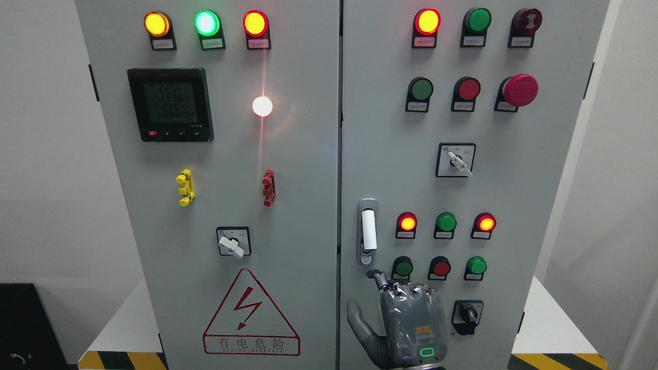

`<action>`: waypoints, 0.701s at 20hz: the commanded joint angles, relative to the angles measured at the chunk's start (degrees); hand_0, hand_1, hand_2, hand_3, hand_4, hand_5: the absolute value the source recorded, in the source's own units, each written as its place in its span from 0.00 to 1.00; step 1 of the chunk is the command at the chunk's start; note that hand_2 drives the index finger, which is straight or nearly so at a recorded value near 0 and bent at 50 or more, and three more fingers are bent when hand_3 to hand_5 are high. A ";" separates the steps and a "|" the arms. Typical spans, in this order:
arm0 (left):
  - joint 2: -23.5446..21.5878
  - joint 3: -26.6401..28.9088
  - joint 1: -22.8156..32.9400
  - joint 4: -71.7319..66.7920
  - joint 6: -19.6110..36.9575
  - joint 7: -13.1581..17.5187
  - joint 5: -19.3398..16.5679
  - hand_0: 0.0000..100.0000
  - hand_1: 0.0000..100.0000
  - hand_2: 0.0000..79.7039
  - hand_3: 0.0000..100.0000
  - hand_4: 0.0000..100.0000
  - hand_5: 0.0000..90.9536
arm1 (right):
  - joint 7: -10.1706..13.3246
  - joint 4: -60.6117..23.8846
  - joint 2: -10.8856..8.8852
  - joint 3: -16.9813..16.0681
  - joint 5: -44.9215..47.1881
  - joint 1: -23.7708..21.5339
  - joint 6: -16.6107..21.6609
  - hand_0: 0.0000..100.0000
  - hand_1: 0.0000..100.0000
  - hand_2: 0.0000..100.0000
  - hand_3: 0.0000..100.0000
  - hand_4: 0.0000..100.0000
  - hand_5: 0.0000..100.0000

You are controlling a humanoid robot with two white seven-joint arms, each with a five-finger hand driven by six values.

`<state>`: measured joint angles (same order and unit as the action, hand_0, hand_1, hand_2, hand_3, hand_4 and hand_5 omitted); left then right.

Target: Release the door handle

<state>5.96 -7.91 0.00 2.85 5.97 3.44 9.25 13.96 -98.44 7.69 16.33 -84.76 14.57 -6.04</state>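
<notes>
Your right hand sits below the door handle on the cabinet's right door, holding nothing; the thumb is spread aside and an extended fingertip stops just short of the handle's lower end. Judging the release done, draw the hand straight back, clear of the nearby pushbuttons.

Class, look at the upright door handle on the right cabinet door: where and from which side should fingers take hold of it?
Grip the door handle on its white vertical bar, coming from the front. It stands upright in a narrow recessed plate, so fingers probably wrap best around its long sides, hooking behind the bar.
</notes>
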 commanded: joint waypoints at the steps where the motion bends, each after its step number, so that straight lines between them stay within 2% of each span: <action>1: 0.01 0.00 0.53 -0.04 0.01 -0.01 -0.02 0.12 0.56 0.00 0.00 0.00 0.00 | -0.16 -4.21 -0.31 -0.25 0.12 -2.00 0.76 0.49 0.34 0.43 1.00 0.98 1.00; 4: -0.07 0.00 0.53 -0.04 0.01 -0.01 -0.02 0.12 0.56 0.00 0.00 0.00 0.00 | -0.16 -5.71 -0.40 -0.42 0.12 -2.62 1.82 0.51 0.33 0.46 1.00 0.98 1.00; 8: 0.01 0.00 0.53 -0.04 0.01 -0.01 0.07 0.12 0.56 0.00 0.00 0.00 0.00 | -0.25 -7.29 -0.40 -0.69 0.30 -3.41 2.08 0.52 0.33 0.60 1.00 0.98 1.00; 11: 0.01 0.00 0.53 0.05 0.01 -0.01 0.07 0.12 0.56 0.00 0.00 0.00 0.00 | -0.42 -8.35 -0.40 -1.04 0.30 -4.20 2.43 0.50 0.33 0.64 1.00 0.98 1.00; 14: -0.07 0.00 0.53 -0.04 0.01 -0.01 -0.02 0.12 0.56 0.00 0.00 0.00 0.00 | -0.86 -9.31 -0.40 -1.04 0.30 -4.12 2.44 0.47 0.30 0.72 1.00 0.99 1.00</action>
<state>5.96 -7.91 0.00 2.84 5.97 3.44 9.25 13.44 -103.77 7.42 15.77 -84.52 11.17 -3.74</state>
